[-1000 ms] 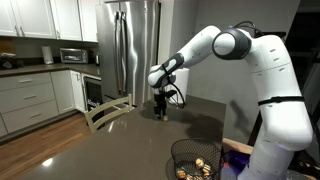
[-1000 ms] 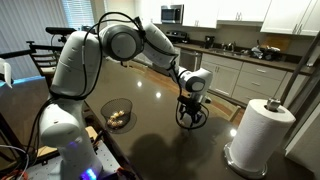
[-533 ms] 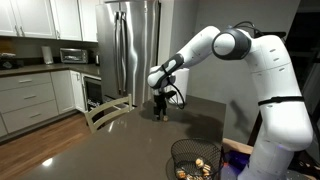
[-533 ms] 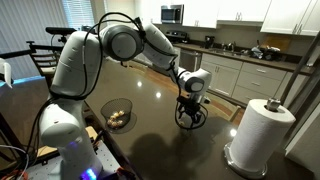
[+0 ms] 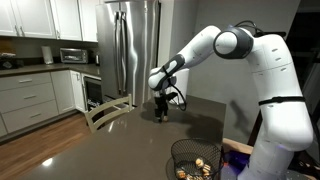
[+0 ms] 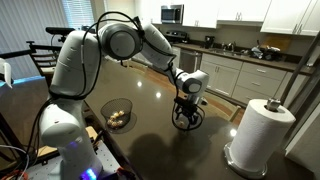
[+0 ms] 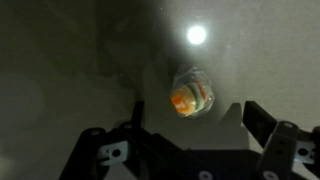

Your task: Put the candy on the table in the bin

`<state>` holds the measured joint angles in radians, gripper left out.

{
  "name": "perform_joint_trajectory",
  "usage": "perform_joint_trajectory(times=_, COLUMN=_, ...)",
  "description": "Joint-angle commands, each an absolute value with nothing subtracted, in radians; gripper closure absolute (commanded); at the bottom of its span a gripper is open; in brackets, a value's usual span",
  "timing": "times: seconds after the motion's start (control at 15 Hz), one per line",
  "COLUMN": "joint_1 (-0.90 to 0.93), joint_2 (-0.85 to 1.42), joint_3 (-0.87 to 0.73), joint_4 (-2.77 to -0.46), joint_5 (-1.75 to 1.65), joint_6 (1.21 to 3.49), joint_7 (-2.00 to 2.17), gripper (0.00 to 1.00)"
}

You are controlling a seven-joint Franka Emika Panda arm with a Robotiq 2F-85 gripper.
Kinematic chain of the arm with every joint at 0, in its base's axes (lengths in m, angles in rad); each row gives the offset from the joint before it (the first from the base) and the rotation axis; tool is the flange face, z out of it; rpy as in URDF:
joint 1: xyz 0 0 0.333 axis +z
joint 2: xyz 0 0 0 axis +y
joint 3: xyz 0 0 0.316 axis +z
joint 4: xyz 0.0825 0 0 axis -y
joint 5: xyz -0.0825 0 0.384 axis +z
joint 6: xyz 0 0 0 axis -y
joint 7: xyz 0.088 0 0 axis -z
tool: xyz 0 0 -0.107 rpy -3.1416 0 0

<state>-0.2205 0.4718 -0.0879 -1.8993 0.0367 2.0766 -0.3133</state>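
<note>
While your fingers [image 7: 265,125] stand spread over the glossy tabletop [image 7: 60,60], the wrapped candy [image 7: 190,92] lies on it in the gap between them, touched by neither. In an exterior view, the bin [image 6: 104,112] sits at the left, well apart from them, and a paper towel roll [image 6: 262,135] stands farther right.

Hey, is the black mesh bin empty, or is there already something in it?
Not empty. The bin holds a heap of golden pieces at its bottom, seen through the mesh in both exterior views.
</note>
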Motion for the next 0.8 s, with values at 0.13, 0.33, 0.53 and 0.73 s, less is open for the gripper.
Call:
perform_joint_trajectory(times=0.13, joint_1=-0.206, joint_2=0.397, joint_3=-0.097, joint_4=-1.987, joint_5=0.018, joint_6=2.090, joint_7=-0.259, gripper=0.25)
perform_joint_trajectory(times=0.33, joint_1=-0.200, joint_2=0.377, joint_3=-0.101, joint_4=-2.014, joint_5=0.005, joint_6=2.125, joint_7=-0.243, gripper=0.40)
perform_joint_trajectory(times=0.53, joint_1=-0.192, joint_2=0.365, joint_3=-0.110, joint_4=-2.035, joint_5=-0.016, joint_6=2.172, joint_7=-0.218, gripper=0.58)
perform_joint_trajectory(times=0.73, joint_1=-0.185, joint_2=0.360, joint_3=-0.118, joint_4=-2.049, joint_5=-0.039, joint_6=2.209, joint_7=-0.196, gripper=0.80)
